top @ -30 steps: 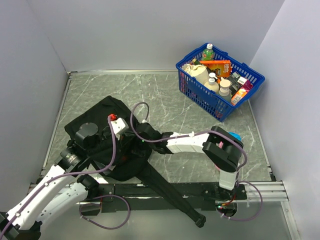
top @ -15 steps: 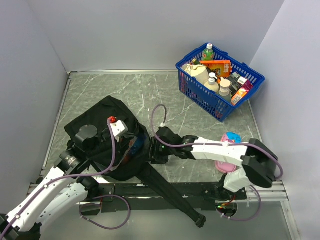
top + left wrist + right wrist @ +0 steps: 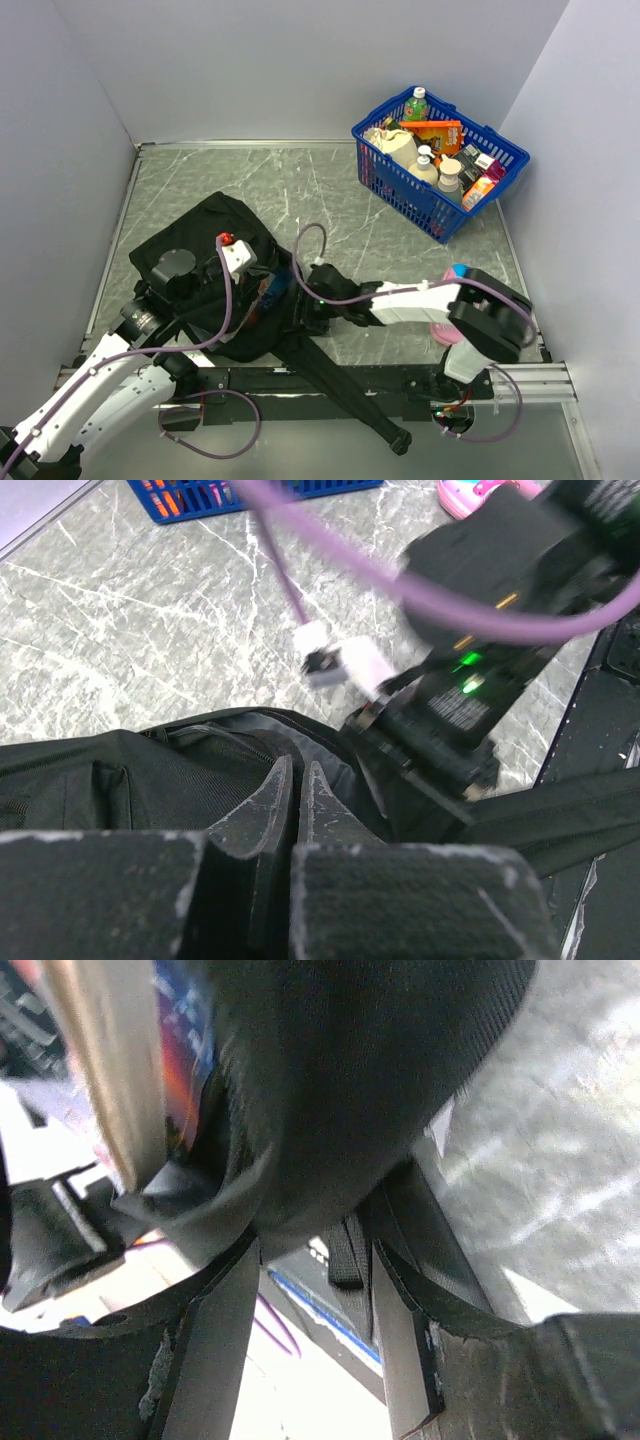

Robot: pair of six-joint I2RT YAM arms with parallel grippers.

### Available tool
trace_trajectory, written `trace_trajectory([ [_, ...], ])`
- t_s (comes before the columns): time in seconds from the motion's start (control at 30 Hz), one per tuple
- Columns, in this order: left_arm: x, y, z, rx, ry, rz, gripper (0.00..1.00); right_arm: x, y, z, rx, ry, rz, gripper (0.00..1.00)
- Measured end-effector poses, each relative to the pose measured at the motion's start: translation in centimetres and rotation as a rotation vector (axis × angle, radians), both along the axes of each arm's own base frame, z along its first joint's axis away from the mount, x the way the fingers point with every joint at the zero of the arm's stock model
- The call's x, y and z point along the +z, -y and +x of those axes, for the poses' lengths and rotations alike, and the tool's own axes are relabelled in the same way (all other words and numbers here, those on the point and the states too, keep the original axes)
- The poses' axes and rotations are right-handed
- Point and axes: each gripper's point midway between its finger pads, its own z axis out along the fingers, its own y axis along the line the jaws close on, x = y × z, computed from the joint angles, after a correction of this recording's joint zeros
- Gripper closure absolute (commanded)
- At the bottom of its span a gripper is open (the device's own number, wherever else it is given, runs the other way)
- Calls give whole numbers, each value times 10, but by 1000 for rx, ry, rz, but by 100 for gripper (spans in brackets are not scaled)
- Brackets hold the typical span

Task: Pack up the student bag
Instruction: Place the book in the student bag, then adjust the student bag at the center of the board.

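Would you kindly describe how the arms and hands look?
Both arms have white shells, black joints and a purple cable. The left arm carries a white block with a red button; the right arm's wrist shows a green light. The left hand and right hand have dark fingers with scuffed whitish edges.

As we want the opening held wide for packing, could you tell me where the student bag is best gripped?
Probably the open rim of the student bag, with the right tool coming in from the right: that edge is a thin fabric fold that it can straddle, whereas the body lies broad and slack.
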Motion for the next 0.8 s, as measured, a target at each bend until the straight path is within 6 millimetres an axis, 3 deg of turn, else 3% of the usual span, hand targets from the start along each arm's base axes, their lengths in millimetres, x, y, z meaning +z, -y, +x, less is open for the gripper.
trace_trajectory([
  [0.1, 0, 0, 0, 0, 0, 0, 99, 14, 8, -1, -18, 45, 54, 43],
  [0.27, 0, 0, 0, -1, 0, -1, 99, 43, 2, 7, -48, 101, 139, 43],
  [0.47, 0, 0, -1, -1, -2, 0, 99, 36, 1, 11, -70, 83, 97, 43],
  [0.6, -1, 0, -1, -3, -4, 1, 99, 24, -20, 20, -57, 52, 42, 44],
  [0.7, -1, 0, -1, -4, -5, 2, 99, 11, -28, 23, -47, 33, 10, 58],
  [0.73, -1, 0, -1, -4, -5, 2, 99, 6, -28, 23, -44, 25, -5, 72],
  [0.8, 0, 0, -2, -3, -3, 1, 99, 2, -27, 22, -40, 15, -33, 90],
])
